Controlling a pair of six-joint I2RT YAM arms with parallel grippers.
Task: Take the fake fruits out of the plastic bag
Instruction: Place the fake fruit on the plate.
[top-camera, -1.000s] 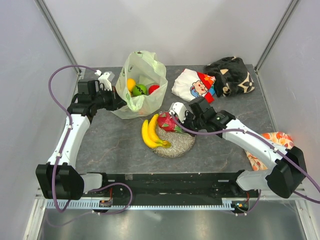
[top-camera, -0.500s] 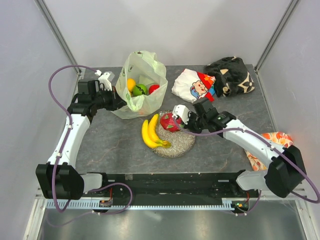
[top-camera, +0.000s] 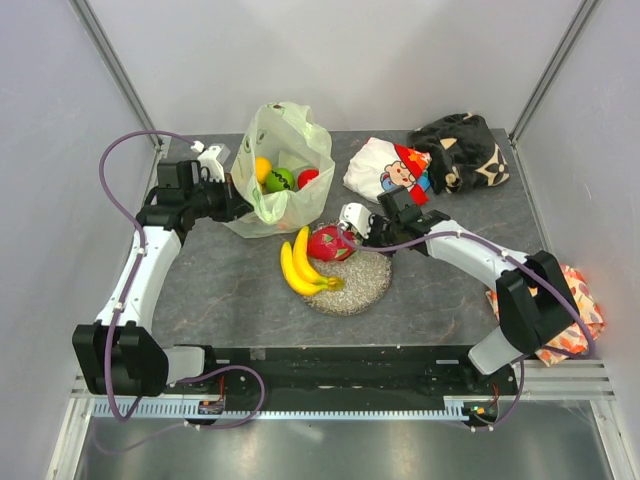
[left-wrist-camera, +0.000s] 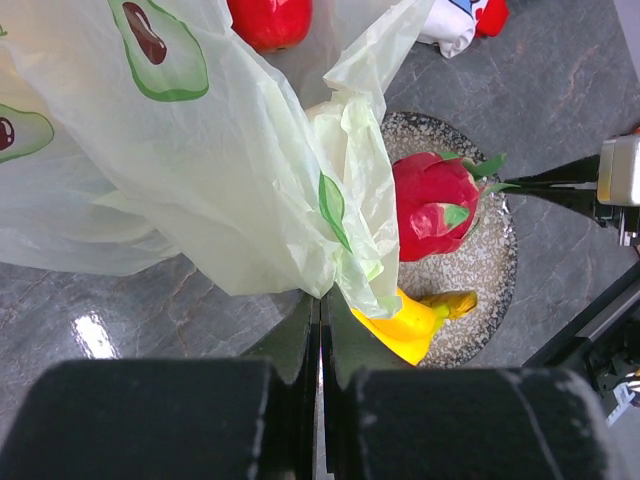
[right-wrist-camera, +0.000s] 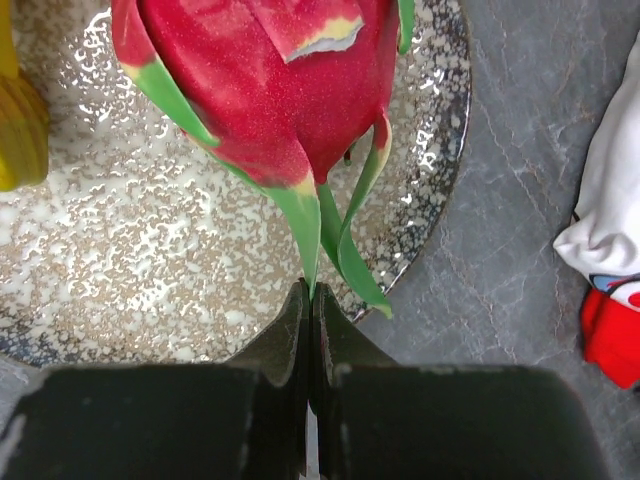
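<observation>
1. Plastic bag (top-camera: 280, 170): pale green, translucent, avocado print. It stood at the far left of the surface (top-camera: 220, 290), mouth open upward. Inside were a round yellow-orange fruit (top-camera: 262, 168), a green watermelon (top-camera: 279, 180) and a red apple (top-camera: 308, 177).
2. Left fingers (left-wrist-camera: 305, 335): pressed together, clamped on the bag's crinkled near edge.
3. Dish (top-camera: 360, 285): round and speckled, mid-surface, just beside the bag.
4. Bananas (top-camera: 298, 265): a yellow bunch that lay across the dish's left rim.
5. Dragon fruit (top-camera: 328, 243): pink-red with green leaf tips, at the dish's far side, beside the bananas.
6. Right fingers (right-wrist-camera: 300, 320): together, pinching the tip of one green leaf of the dragon fruit above the dish rim.
7. White cartoon-printed cloth (top-camera: 385, 170): far centre-right, touching a dark cloth (top-camera: 460, 150).
8. Orange patterned cloth (top-camera: 575, 300): at the right edge, under the right arm.
</observation>
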